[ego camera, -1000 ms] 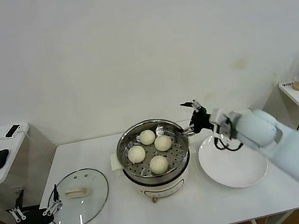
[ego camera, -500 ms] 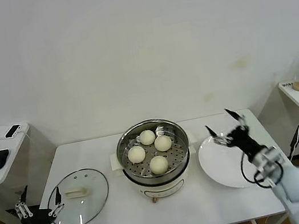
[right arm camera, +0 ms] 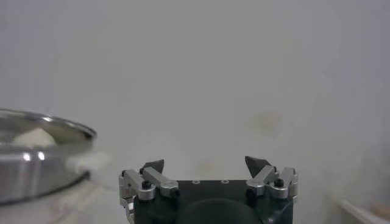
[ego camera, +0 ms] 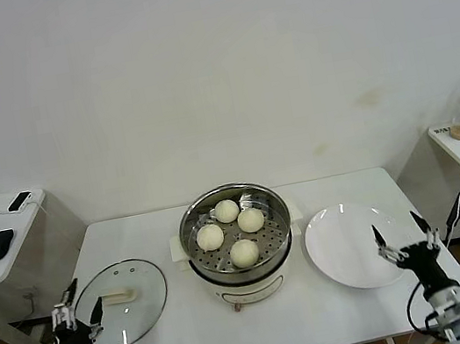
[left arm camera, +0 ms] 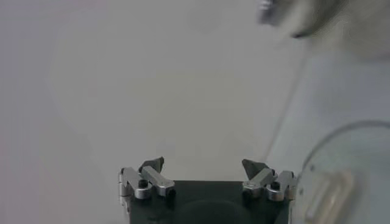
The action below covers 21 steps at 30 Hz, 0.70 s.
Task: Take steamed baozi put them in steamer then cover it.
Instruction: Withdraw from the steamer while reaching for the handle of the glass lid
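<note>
Four cream-white steamed baozi (ego camera: 231, 231) sit in a loose diamond on the perforated tray of the shiny steel steamer (ego camera: 238, 237), which stands uncovered on its white base at the middle of the white table (ego camera: 187, 331). The cover (ego camera: 121, 303), a clear glass lid with a metal rim and cream oblong handle, lies flat on the table to the robot's left of the pot, well apart from it. A bare white plate (ego camera: 352, 247) lies just beside the steamer on the other side.

The left gripper (ego camera: 76, 313) is held high at the table's front left corner, beside the lid's rim, fingers spread and holding nothing. The right gripper (ego camera: 408, 239) is held at the front right, near the plate's edge, likewise spread and empty. Both arms are cut off by the lower edge of the head view.

The left wrist view catches only a blurred arc of the lid and its handle. The right wrist view shows the steamer's rim side-on, with one bun just topping it.
</note>
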### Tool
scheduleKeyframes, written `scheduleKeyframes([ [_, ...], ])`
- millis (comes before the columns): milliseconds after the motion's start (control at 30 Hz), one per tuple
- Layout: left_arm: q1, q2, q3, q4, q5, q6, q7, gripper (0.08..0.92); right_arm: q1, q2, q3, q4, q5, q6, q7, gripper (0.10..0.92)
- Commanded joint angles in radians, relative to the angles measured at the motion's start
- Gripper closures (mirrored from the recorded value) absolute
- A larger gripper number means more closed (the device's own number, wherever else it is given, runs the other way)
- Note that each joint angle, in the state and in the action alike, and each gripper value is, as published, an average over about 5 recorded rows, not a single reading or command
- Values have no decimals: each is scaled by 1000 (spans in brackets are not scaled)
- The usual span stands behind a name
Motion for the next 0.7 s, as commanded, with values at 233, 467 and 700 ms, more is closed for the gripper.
scheduleKeyframes([
  [233,-89,66,122,159,309,3,44,177,-138,112,99,36,-37,43,6,203],
  [467,-199,68,167,279,307,10,49,177,-162,129,97,55,-53,48,5,203],
  [700,-285,60,203,333,304,12,42,177,-174,149,86,64,-77,48,8,203],
])
